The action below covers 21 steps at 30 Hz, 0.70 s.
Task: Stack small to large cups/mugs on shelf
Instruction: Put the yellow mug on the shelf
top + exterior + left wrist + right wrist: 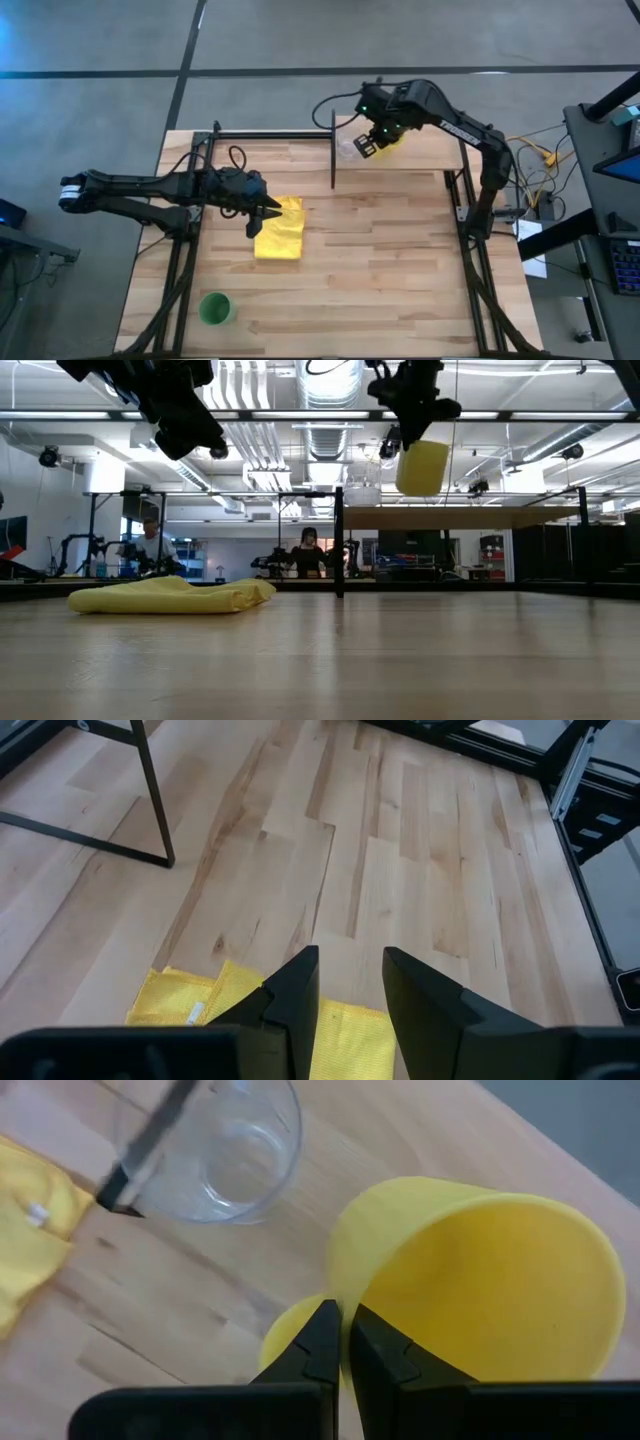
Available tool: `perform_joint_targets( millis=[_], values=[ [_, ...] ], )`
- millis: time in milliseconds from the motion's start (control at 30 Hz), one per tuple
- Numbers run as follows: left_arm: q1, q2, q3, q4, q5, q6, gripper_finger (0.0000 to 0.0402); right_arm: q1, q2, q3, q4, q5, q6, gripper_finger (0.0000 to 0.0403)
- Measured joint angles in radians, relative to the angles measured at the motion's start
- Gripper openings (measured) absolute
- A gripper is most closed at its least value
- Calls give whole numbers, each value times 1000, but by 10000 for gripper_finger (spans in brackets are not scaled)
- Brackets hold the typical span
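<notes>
My right gripper point(372, 141) is shut on the yellow mug point(422, 468), which hangs above the light-wood shelf point(470, 517) at the table's far side. The clear cup point(235, 1150) stands on its base on the shelf beside the mug, and also shows in the high view point(347, 148). The green cup point(215, 308) stands on the tabletop near the front left corner. My left gripper point(350, 985) is open and empty, hovering over the yellow cloth point(280, 228). My right gripper pinches the yellow mug's wall at its rim point(340, 1305) between its two fingers, one finger on each face of the wall. The fingers come from above, pointing down. The mug hangs below them, slightly tilted, clear of the shelf.
A black shelf post point(333, 150) stands next to the clear cup. The flat yellow cloth lies on the tabletop left of centre. Bare tabletop point(400, 260) spreads to the right of the cloth. People sit in the room beyond the table point(305, 550).
</notes>
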Motion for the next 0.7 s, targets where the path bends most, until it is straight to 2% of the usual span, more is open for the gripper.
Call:
perform_joint_targets(
  millis=[267, 700],
  values=[
    [0, 0, 0, 0, -1, 0, 99, -57, -1, -33, 0, -1, 4, 9],
    [0, 0, 0, 0, -5, 0, 99, -69, -1, -47, -1, -40, -13, 9]
  ],
)
